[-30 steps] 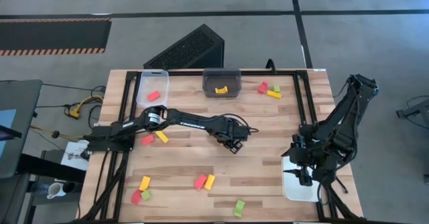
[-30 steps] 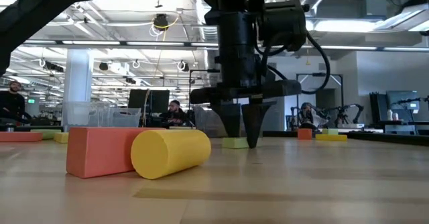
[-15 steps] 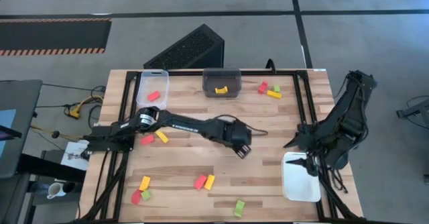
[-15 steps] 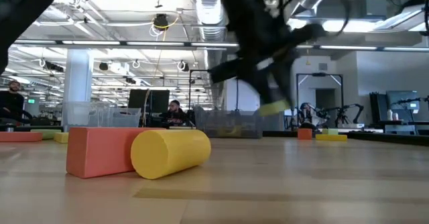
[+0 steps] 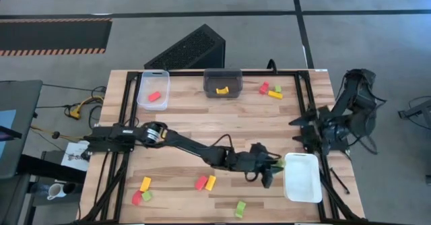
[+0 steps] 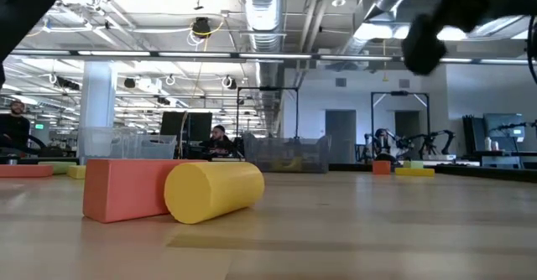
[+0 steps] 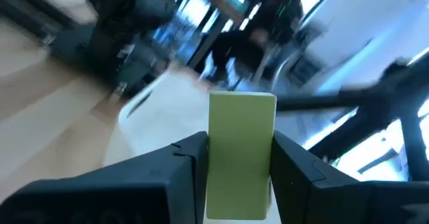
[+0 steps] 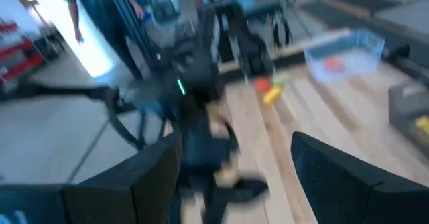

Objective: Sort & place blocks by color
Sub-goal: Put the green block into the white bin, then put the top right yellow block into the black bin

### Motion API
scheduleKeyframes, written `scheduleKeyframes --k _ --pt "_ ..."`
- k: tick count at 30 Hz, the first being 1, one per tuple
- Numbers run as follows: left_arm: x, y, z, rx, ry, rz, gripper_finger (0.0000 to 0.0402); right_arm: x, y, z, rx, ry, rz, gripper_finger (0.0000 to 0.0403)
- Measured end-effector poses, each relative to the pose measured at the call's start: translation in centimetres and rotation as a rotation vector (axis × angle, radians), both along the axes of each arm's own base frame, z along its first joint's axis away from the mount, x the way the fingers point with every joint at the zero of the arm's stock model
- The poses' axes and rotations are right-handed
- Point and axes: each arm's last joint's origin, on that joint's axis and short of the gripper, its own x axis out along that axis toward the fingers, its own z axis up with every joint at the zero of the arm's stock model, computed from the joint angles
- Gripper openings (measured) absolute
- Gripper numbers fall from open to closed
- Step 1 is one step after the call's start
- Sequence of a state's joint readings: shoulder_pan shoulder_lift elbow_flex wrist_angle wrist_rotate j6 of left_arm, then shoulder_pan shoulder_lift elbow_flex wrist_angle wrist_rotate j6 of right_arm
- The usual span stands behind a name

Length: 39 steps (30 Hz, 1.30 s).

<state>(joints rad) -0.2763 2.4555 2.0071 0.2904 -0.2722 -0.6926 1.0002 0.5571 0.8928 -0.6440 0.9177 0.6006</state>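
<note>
Swung from mid-table across to the white tray [image 5: 302, 178]: left gripper [image 5: 271, 169], pinching a green block [image 7: 241, 153] upright beside the rim, presumably for dropping there. Moving above the table's right side, fingers spread, holding nothing: right gripper [image 5: 311, 126].

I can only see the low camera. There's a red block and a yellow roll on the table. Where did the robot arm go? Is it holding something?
Observer: The left gripper reaches across the table, right beside the white tray. It is shut on a green block.
Operator: Is anything in that white tray already?
Observer: From above I can see nothing in it.
Operator: What's the other arm doing?
Observer: The right gripper is open with nothing between its fingers. That arm is drawn back over the table's right side.
Operator: Are the other trays filled?
Observer: The clear tray holds one red block, and the dark grey tray one yellow block.
</note>
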Motion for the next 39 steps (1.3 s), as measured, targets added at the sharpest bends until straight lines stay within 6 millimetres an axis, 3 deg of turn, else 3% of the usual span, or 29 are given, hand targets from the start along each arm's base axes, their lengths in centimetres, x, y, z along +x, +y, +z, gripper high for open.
scheduleKeyframes --k 5,12,18,23,33,39 --pt "1.8 0.5 -2.2 -0.04 -0.136 0.0 0.0092 -0.2 -0.4 1.2 0.009 -0.088 -0.016 0.0306" --pt "4.5 -0.2 -4.4 -0.036 -0.18 -0.033 0.0092 -0.2 -0.4 1.2 -0.01 -0.094 -0.014 0.0306" --pt "4.6 -0.1 -6.6 -0.045 -0.165 -0.021 0.0093 -0.1 -0.4 1.2 -0.02 -0.097 -0.038 0.0306" --pt "4.7 -0.1 -6.4 0.018 -0.172 -0.032 0.0114 -0.1 -0.5 1.2 -0.024 -0.098 -0.052 0.0306" --pt "4.8 0.2 -5.7 0.098 -0.242 -0.125 0.0224 0.2 -0.8 1.2 -0.024 -0.095 -0.096 0.0306" --pt "5.0 0.8 -5.5 0.127 -0.271 -0.195 0.0243 0.2 -0.8 1.2 -0.016 -0.094 -0.091 0.0306"
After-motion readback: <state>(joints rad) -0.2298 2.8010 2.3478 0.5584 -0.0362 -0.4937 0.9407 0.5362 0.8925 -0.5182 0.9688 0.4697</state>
